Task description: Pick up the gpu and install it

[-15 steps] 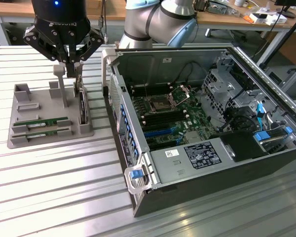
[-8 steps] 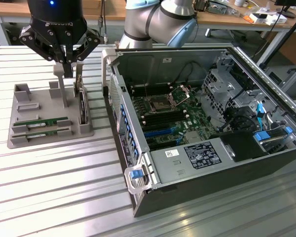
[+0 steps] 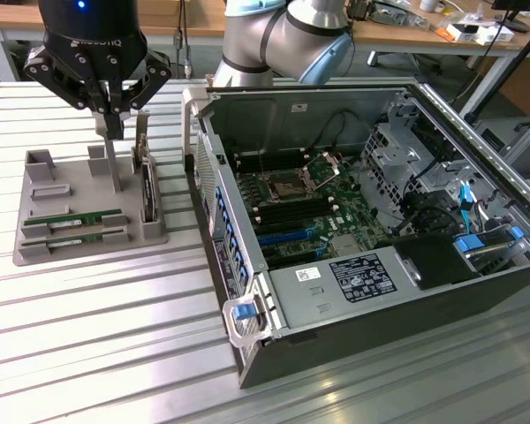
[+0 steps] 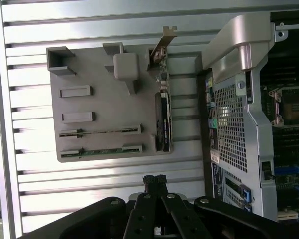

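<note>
On the gray tray (image 3: 79,199) at the exterior view's left, the card (image 3: 147,190) is standing on its long edge in a slot, with a shiny metal piece at its far end. I am taking this dark card to be the part that has to go into the computer, since it is looking like the kind that plugs into a big board. Nothing is lifting it, so the job is looking like it is only at the start: the picking up is not yet done, and neither is the putting in. The gripper (image 3: 113,128) is hanging above the tray with its two fingers pressed together, and it is holding nothing. Its tips are pointing down over a gray post (image 3: 113,172) on the tray, and the card is sitting lower, just beside that post, toward the exterior view's right. Card and fingers are not touching. Two green sticks (image 3: 75,218) are standing on edge in the tray. The open computer case (image 3: 274,353) is sitting on the table (image 3: 115,371) beside the tray, and no card is standing in the green board (image 3: 291,212) inside it, as far as I can tell.
</note>
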You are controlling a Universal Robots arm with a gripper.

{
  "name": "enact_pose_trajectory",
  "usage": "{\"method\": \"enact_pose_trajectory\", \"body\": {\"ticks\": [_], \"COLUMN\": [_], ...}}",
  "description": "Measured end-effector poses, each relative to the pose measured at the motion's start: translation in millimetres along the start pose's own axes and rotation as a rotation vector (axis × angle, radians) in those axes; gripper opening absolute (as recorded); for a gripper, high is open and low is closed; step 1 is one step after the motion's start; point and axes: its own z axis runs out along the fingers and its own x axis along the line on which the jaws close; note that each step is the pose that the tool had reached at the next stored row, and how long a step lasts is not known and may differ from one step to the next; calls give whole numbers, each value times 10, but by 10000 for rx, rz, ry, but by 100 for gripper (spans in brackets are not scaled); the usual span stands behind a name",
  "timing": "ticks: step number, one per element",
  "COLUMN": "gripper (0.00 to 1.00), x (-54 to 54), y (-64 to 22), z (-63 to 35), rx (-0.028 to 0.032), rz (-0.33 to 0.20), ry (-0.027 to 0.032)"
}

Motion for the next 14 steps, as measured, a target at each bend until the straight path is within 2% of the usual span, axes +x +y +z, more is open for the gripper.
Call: {"method": "enact_pose_trajectory", "body": {"ticks": [14], "gripper": [10], "x": [127], "y": [-10], "z": [-3], "rx": [0], "rz": [-1], "ry": [0]}}
